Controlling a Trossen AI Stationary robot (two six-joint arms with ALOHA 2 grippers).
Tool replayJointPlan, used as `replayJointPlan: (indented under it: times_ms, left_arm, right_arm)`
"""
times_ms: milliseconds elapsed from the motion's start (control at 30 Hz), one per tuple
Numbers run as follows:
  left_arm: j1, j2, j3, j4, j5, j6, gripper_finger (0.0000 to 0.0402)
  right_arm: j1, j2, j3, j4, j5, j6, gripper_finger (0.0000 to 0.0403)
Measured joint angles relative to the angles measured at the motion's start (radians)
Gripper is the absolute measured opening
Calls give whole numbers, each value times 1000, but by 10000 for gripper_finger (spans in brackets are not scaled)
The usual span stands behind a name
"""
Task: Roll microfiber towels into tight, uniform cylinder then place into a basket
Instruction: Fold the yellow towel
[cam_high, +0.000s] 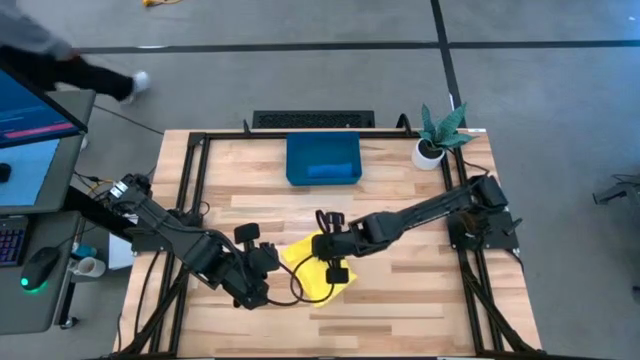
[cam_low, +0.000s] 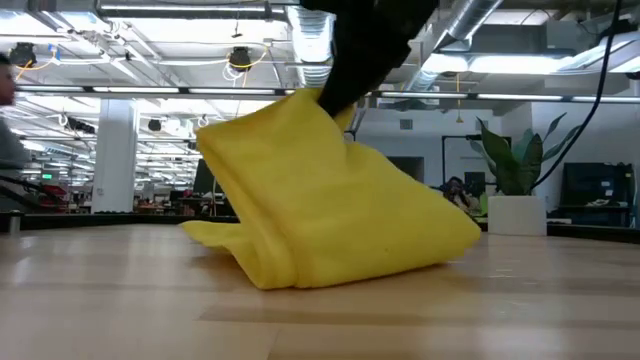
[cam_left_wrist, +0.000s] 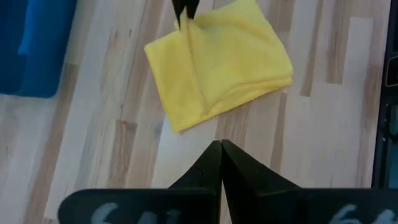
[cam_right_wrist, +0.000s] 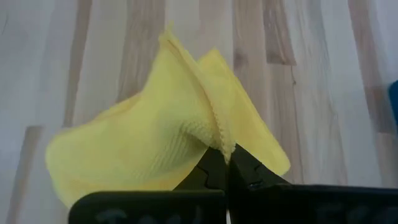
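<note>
A bright yellow microfiber towel lies folded in several layers near the middle of the table, one side raised in a peak. My right gripper is shut on that raised side. My left gripper hangs shut above bare wood on the towel's near left side and touches nothing. The dark-blue basket stands at the far middle of the table. A medium blue towel lies inside it. My right gripper pinches the yellow towel's hemmed edge between its two fingers, which slant down from the table's right. That edge is lifted into a peak, and the cloth slopes down slack from it. The towel's lower folds rest on the table.
A small white pot with a green plant stands at the far right corner. Black frame rails run along the table's left, right and far edges. Bare wood lies near the front edge. A person walks beyond the far left corner.
</note>
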Motion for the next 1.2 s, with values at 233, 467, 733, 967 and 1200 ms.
replayJointPlan:
  times_ms: [233, 467, 733, 967, 1200]
  left_arm:
    - [0, 0, 0, 0, 2, 4, 0]
    - [0, 0, 0, 0, 3, 4, 0]
    - [0, 0, 0, 0, 4, 4, 0]
    - [0, 0, 0, 2, 4, 4, 0]
    - [0, 0, 0, 3, 4, 5, 0]
  right_arm:
    - [-59, -1, -69, 156, -16, -40, 8]
    - [-95, 0, -154, 293, -39, -36, 8]
    - [-118, 0, -207, 378, -45, -53, 8]
    - [-130, 0, -243, 418, -44, -61, 9]
    - [-135, 0, -245, 436, -43, -63, 28]
